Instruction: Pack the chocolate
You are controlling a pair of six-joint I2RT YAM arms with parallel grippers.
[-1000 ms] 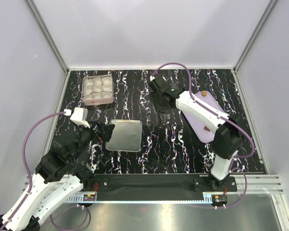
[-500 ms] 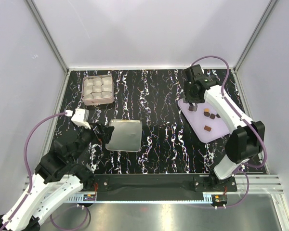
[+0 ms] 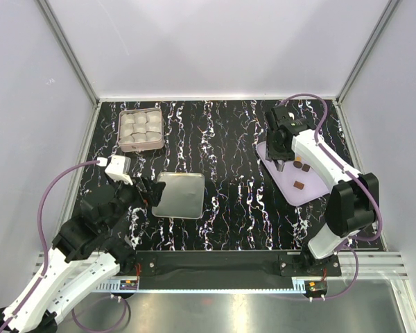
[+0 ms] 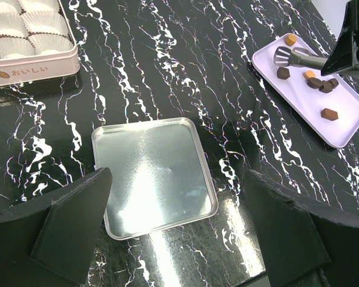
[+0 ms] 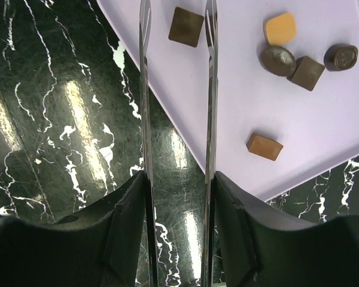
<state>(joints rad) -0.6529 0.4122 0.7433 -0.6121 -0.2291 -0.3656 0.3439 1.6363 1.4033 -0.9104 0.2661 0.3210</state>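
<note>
On the lilac tray [image 5: 227, 113], the chocolate [image 5: 186, 26] is lying as loose single pieces, none stacked. A brown square is sitting nearest the tray's long edge. An orange-tan piece, two dark rounded lumps and a second brown square are clustering toward the tray's middle. A caramel-coloured block is resting alone close to the tray's short edge.

The right fingers [image 5: 210, 107], two long thin metal prongs, are standing apart and parallel, gripping nothing. Their roots are hanging over the black marbled tabletop [image 3: 229, 173] just off the tray. Their tips are reaching in across the tray's long edge, so the first brown square is lying in the gap between them. It is sitting closer to one prong, and I cannot tell whether metal is touching it.

Well apart from the lilac tray, across the tabletop, a flat silver pan [image 4: 152, 173] is lying with nothing on it. The left fingers [image 4: 75, 227], broad black pads, are spread wide and holding nothing. They are hovering at the pan's edge that faces away from the lilac tray, one pad toward each corner.

Farther again from the lilac tray, beyond the pan, a pink tin [image 4: 24, 69] is sitting. It is holding white paper cups [image 4: 42, 24] packed side by side.
</note>
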